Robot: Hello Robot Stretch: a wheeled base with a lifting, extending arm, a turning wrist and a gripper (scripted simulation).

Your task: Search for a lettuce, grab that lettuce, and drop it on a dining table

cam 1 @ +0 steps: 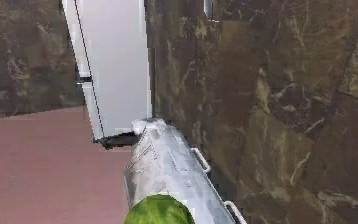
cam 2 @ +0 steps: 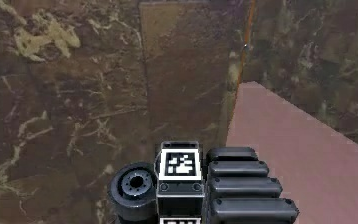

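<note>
Fingers (cam 2: 135, 188): cannot tell their state or load; lettuce (cam 1: 159, 211) in view; grey counter (cam 1: 163, 160) stands beside white fridge (cam 1: 115, 60).

Home kitchen: tall white fridge (cam 1: 112, 60), grey countertop (cam 1: 162, 165) with drawer handles (cam 1: 201, 160).

Arm side view: the gripper (cam 2: 134, 190) lies at the bottom edge, just left of a marker square (cam 2: 179, 165) and the arm (cam 2: 243, 188). A wall (cam 2: 67, 90) stands beyond the gripper; floor (cam 2: 307, 150) spreads right of the gripper, past the arm. Forward view: a lettuce (cam 1: 159, 211) appears in front of a counter (cam 1: 162, 160); a refrigerator (cam 1: 112, 60) stands behind the counter's far end, beside the wall.
</note>
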